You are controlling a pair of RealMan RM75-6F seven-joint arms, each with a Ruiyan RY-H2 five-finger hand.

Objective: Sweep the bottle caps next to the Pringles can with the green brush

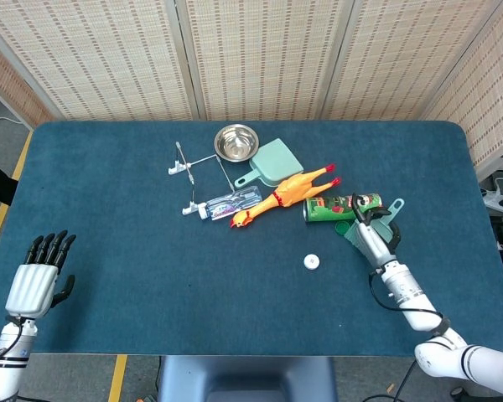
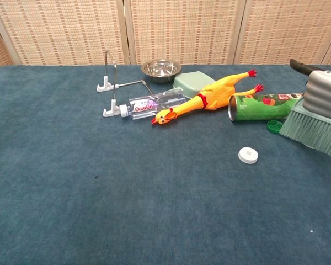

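We count two bottle caps, one white round cap [image 2: 247,155] and one green ring-like cap [image 2: 273,126]. There is one green Pringles can [image 2: 262,106], one green bristle brush [image 2: 313,128], one yellow rubber chicken [image 2: 207,96], one clear plastic bottle [image 2: 149,105], one steel bowl [image 2: 161,68], one pale green dustpan [image 1: 271,163] and one white wire rack [image 2: 111,84].

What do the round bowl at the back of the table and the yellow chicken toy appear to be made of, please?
The bowl looks like polished stainless steel: silver, with bright reflections on its inner wall. The chicken toy seems to be soft rubber or vinyl: a smooth, slightly glossy yellow skin with red painted details, though its softness cannot be confirmed from the look alone.
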